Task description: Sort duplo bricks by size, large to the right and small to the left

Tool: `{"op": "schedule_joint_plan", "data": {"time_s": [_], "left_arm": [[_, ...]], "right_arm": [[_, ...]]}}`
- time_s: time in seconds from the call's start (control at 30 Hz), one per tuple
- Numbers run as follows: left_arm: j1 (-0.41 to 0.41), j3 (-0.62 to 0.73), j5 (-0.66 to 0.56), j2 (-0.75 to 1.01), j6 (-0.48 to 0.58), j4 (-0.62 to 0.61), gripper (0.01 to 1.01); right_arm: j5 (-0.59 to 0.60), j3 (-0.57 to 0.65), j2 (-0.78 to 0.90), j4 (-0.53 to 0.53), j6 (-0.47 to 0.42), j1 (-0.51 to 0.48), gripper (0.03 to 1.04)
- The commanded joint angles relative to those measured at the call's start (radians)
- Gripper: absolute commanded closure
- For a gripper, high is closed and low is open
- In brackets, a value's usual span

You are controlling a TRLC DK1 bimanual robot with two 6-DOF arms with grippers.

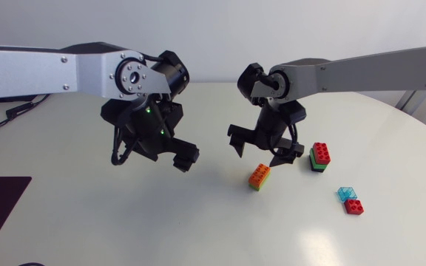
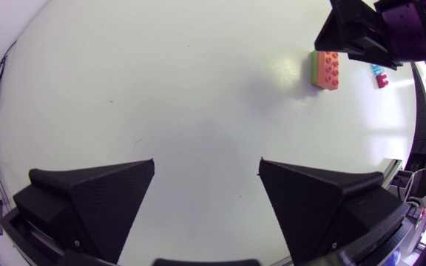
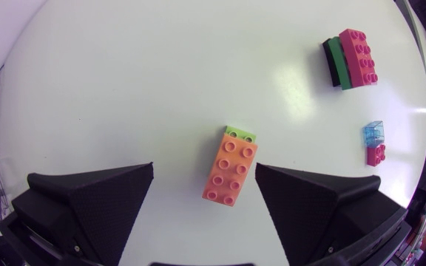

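Your right gripper (image 1: 263,151) hangs just right of the frame's centre in the head view, with its fingers spread wide and nothing held. In its own wrist view the orange brick (image 3: 230,168) lies on the counter (image 1: 124,222) between the two fingers, closer to one of them, and neither finger clearly touches it. It is a long brick, eight studs up, and a lime green brick (image 3: 240,133) peeks out from under its far end (only a sliver shows).

Your left gripper (image 2: 207,166) sits left of centre in the head view, well apart from the bricks. Its fingers are also wide apart, with only bare counter between them. Its wrist view catches the orange brick far ahead, just beside the right gripper's fingers.

To the right of the orange brick in the head view stands the red stack (image 1: 320,155), a long red brick on a green and a black one. Lower right of that, nearer the frame's bottom edge, a clear blue brick (image 1: 347,193) and a small red brick (image 1: 354,207) lie touching, the blue one slightly higher in the frame.
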Motion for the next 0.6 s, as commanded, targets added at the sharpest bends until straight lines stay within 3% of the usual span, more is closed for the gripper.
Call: {"op": "schedule_joint_plan", "data": {"time_s": [0.0,0.37,0.57], "left_arm": [[0.009,-0.032,-0.004,0.026,0.009,0.009,0.049],[0.009,-0.034,-0.004,0.043,0.007,0.014,0.049],[0.012,-0.034,-0.004,0.049,0.007,0.014,0.049]], "right_arm": [[0.041,-0.051,-0.052,0.001,0.087,0.015,0.07],[0.121,-0.071,-0.054,0.019,0.172,0.023,0.11],[0.07,0.01,0.026,-0.108,0.219,0.02,0.11]]}}
